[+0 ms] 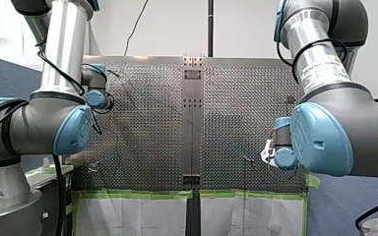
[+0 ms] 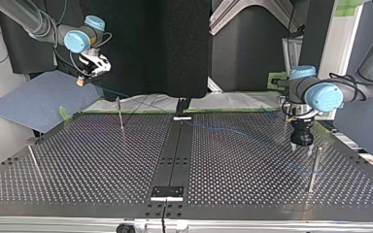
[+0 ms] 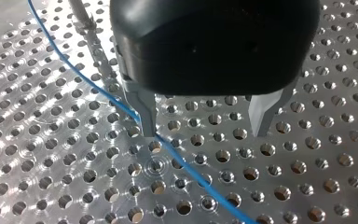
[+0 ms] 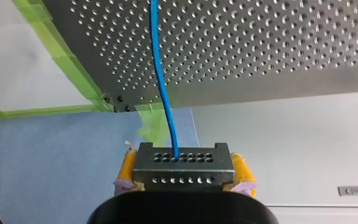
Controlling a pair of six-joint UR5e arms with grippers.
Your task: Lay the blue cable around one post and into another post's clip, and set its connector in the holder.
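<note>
1. Blue cable (image 4: 161,84), right wrist view: it leaves a hole in the dark connector (image 4: 182,161). My right gripper (image 4: 179,175) pinches the connector between yellow pads, and the cable runs out over the perforated table (image 4: 261,46).
2. Left wrist view: my left gripper (image 3: 205,130) stands spread, low over the table. The cable lies on the holes and passes under one metal fingertip.
3. Top view: my right gripper hangs raised beyond the table's far edge at the view's left. The cable trails across to my left gripper, beside a post (image 2: 314,167).
4. Front view: the cable is too faint to trace.
</note>
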